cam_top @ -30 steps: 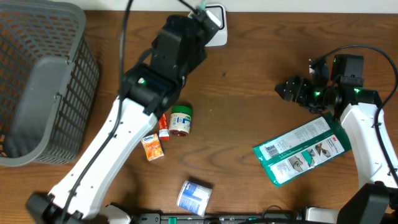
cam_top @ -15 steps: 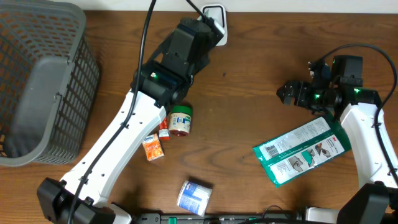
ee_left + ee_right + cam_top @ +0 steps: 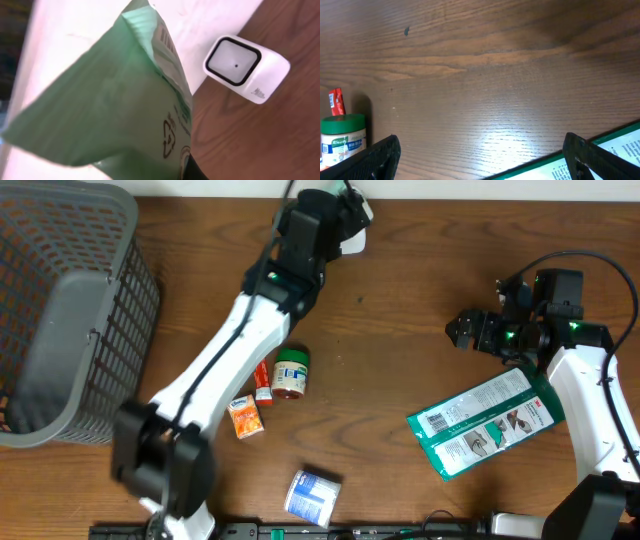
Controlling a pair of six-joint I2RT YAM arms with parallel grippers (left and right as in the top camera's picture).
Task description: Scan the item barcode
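You are pinching the green pouch [image 3: 125,100] in your left gripper [image 3: 340,205], jaws nearly closed on it, over the desk's [image 3: 400,280] far edge just beside the scanner [image 3: 245,67]. The pouch is looking soft, and its barcode [image 3: 167,40] is sitting near the unsupported top corner. It is likely risking bending away from the window and missing a read. Your right gripper [image 3: 462,330] is hanging wide and empty near the right edge.

Green pouch [image 3: 115,100] print blurred, cut by frame edge; scanner [image 3: 353,240] mostly hidden overhead.

The left arm [image 3: 215,370] and right arm [image 3: 592,415] share white shells, black joints [image 3: 300,240], fingers [image 3: 380,156] and cables [image 3: 570,254], and green lights [image 3: 510,332].
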